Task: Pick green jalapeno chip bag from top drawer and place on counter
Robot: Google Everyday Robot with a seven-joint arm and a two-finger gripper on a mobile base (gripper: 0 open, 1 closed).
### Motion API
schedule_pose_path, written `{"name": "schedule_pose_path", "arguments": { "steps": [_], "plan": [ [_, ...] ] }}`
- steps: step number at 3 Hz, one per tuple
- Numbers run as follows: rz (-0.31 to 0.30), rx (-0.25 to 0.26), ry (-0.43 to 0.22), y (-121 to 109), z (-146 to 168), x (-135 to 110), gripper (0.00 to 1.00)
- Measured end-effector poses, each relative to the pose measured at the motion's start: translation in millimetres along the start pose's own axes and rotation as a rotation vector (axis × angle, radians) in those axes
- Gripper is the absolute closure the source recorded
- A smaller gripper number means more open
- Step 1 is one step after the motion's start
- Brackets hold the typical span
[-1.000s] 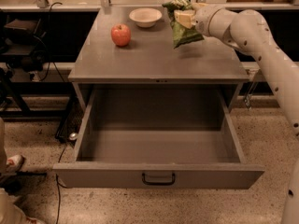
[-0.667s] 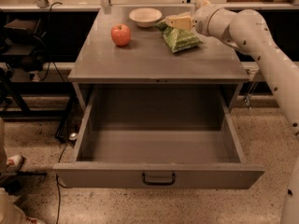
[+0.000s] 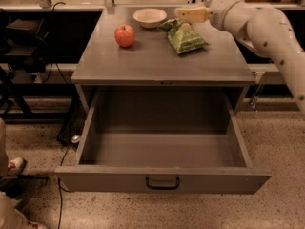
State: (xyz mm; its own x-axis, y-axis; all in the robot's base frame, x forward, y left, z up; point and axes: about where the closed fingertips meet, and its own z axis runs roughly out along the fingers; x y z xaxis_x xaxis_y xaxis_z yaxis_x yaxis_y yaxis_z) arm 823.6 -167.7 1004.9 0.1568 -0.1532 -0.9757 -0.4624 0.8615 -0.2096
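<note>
Where the crinkled green foil chip bag (image 3: 185, 38) lies on the smooth grey counter (image 3: 157, 63), the pale gripper (image 3: 183, 14) hangs just over its far end, open or closed I cannot tell; a round red apple (image 3: 125, 35) and a shallow bowl (image 3: 149, 17) sit nearby.

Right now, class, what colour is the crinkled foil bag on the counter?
The crinkled foil bag is green, camera view; claw near its top.

One apple (image 3: 125, 35), bowl (image 3: 149, 17), bag (image 3: 187, 38), gripper (image 3: 183, 14) by bag
</note>
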Motion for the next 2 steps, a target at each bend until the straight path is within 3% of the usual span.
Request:
{"name": "schedule_pose_path", "arguments": {
  "steps": [1,2],
  "plan": [
    [-0.013,0.207,-0.004,-37,-83,-34,0.0],
    [0.063,0.326,-0.016,-41,-115,-60,0.0]
  ]
}}
